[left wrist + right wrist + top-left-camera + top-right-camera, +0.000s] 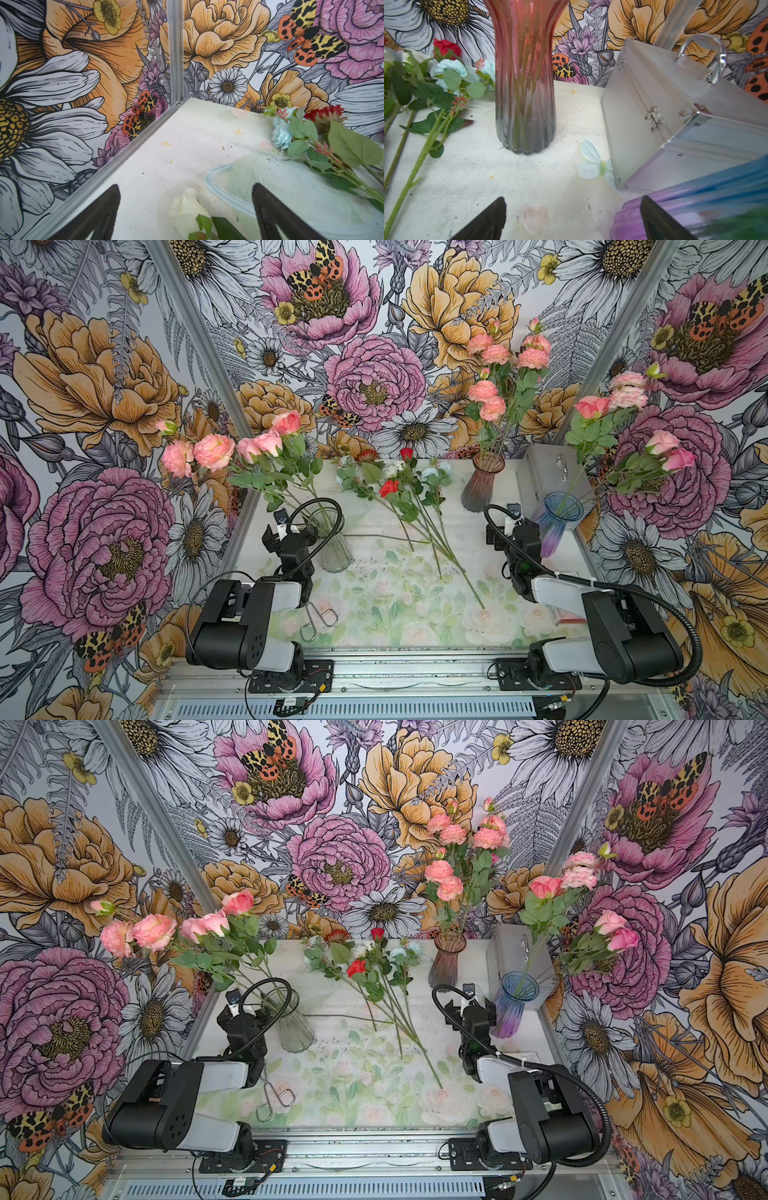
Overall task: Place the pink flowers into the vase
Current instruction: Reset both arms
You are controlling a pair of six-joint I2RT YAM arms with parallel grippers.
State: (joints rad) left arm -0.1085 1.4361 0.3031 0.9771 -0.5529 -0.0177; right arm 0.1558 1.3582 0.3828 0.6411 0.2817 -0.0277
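Both arms hang low over the pale floral-print table [374, 614], and neither has anything in its grasp. The left gripper [186, 187] is spread wide, its two black fingers well apart. A white rose bud [188, 207] lies on the table low between them in the left wrist view; whether it is touched I cannot tell. The right gripper [573, 199] is spread just as wide and empty, one finger right up by the blue-and-purple ribbed glass vase [557, 522]; contact or not, I cannot tell. And the pink flowers [216, 450]? They stand in vases in both top views. One bunch leans out to the left from the clear ribbed glass vase [334, 547] just beside the left gripper. A second bunch [494, 356] rises tall from the pink-to-grey ribbed glass vase [482, 485] at the back. A third bunch [665, 448] fans to the right out of the blue-and-purple vase. Loose on the table between the vases lie red roses [389, 488] and white and pale blue blooms [432, 470], their stems running toward the front. A silver metal case [544, 472] sits behind the blue-and-purple vase, and small metal scissors [316, 616] lie near the left arm.
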